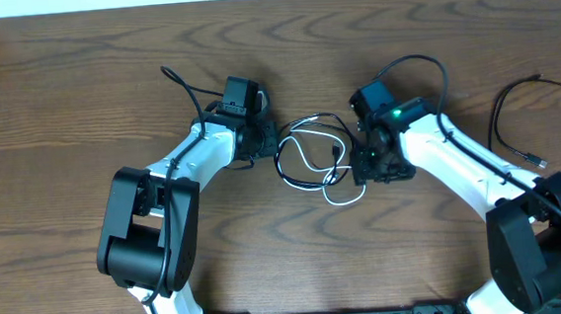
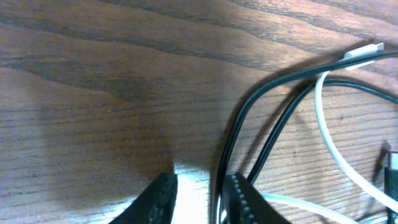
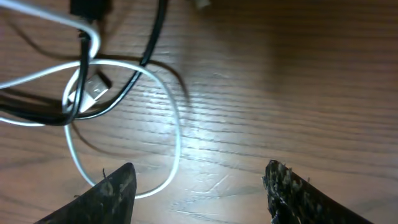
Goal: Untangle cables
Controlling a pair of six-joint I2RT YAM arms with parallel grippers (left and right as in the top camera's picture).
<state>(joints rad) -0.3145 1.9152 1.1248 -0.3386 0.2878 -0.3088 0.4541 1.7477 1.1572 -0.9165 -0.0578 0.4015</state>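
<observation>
A black cable (image 1: 283, 164) and a white cable (image 1: 344, 198) lie tangled in loops on the wooden table between the two arms. My left gripper (image 1: 266, 138) is at the tangle's left edge. In the left wrist view its jaws (image 2: 199, 200) are slightly apart, and the black cable (image 2: 249, 106) runs between them against the right finger, with the white cable (image 2: 329, 137) just beyond. My right gripper (image 1: 368, 166) is at the tangle's right edge. Its jaws (image 3: 199, 193) are wide open and empty over the table, with the white loop (image 3: 177, 130) curving by the left finger and the black cable (image 3: 155, 37) farther off.
A white plug (image 2: 364, 53) and a silver plug end (image 3: 93, 90) lie in the tangle. Another thin black cord (image 1: 500, 112) with a plug curls on the table at the far right, beside the right arm. The table's far edge runs along the top.
</observation>
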